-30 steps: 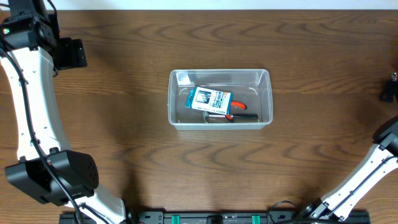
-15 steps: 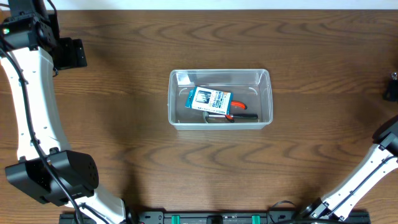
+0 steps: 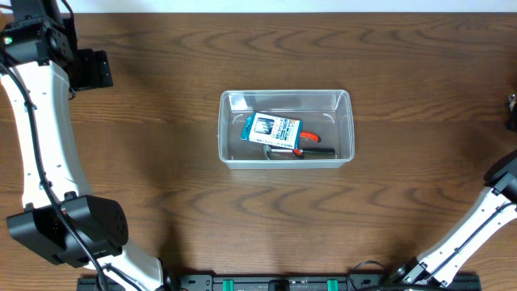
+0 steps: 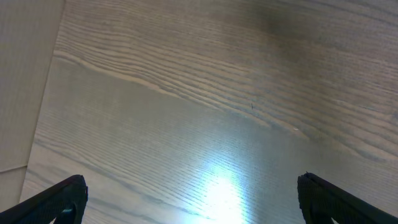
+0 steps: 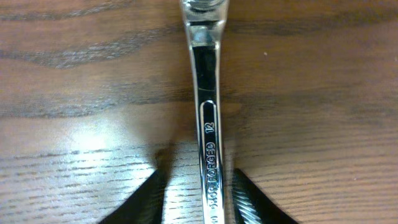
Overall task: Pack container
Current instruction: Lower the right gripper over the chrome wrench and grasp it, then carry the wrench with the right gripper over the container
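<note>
The container (image 3: 327, 103) is sitting at the middle of the wooden surface (image 3: 161, 186), holding a blue-and-white box (image 3: 273, 128) and a red-handled tool (image 3: 307, 144). The left end effector (image 4: 191, 193) is hanging wide open over bare wood, gripping nothing. The right end effector (image 5: 200, 180) is straddling a wrench (image 5: 204, 93) lying flat on the surface, its jaws standing partly open, a sliver of wood showing on either side of the shaft.
</note>
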{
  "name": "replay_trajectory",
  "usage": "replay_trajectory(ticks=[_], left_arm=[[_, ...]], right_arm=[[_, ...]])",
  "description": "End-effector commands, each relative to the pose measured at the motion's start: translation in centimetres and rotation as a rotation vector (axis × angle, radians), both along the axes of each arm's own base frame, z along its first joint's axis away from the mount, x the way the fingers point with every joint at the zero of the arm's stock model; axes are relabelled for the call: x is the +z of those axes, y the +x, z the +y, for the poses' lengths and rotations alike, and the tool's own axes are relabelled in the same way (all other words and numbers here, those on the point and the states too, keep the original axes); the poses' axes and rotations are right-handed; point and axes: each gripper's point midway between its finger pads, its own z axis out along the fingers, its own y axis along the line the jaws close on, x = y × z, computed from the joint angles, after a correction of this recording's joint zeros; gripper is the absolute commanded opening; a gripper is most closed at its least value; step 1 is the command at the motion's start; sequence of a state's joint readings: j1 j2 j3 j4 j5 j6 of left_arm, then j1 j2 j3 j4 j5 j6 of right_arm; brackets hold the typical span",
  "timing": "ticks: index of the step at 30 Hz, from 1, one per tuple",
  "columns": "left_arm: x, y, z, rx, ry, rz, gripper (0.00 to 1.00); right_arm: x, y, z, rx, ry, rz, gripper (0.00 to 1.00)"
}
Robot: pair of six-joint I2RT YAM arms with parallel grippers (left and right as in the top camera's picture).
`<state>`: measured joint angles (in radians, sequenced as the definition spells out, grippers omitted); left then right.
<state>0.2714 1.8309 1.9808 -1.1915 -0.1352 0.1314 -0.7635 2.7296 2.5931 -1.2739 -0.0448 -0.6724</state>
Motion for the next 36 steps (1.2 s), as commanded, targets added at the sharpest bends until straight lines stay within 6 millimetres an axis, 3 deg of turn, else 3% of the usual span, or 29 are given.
replay_trajectory(ticks=[1,8,14,18,22,26,29,32,36], left_arm=[[0.3,-0.1,0.3,0.002,0.011,-0.005,0.98],[0.3,-0.1,0.3,0.002,0.011,-0.005,0.98],[0.3,-0.1,0.3,0.002,0.011,-0.005,0.98],[0.3,-0.1,0.3,0.002,0.011,-0.005,0.98],[0.3,-0.1,0.3,0.002,0.011,-0.005,0.98],[0.3,-0.1,0.3,0.002,0.011,-0.005,0.98],[0.3,-0.1,0.3,0.002,0.011,-0.005,0.98],[0.3,-0.1,0.3,0.002,0.011,-0.005,0.98],[0.3,-0.1,0.3,0.002,0.011,-0.005,0.98]], right_arm=[[-0.4,-0.2,-0.4,-0.036,0.003,0.002,0.22],[-0.4,-0.1,-0.2,-0.055,0.007,0.0,0.02],[0.4,1.1,0.9,-0.039,0.004,-0.007,0.01],[3.3,3.5,2.4,0.009,-0.035,-0.054,0.01],[9.2,6.9,4.9,0.081,-0.109,-0.157,0.01],[16.6,10.0,10.3,0.195,-0.145,-0.295,0.01],[21.9,10.7,15.9,0.346,-0.175,-0.354,0.01],[25.9,10.2,22.2,0.498,-0.158,-0.398,0.01],[29.6,7.7,31.9,0.768,-0.068,-0.438,0.01]])
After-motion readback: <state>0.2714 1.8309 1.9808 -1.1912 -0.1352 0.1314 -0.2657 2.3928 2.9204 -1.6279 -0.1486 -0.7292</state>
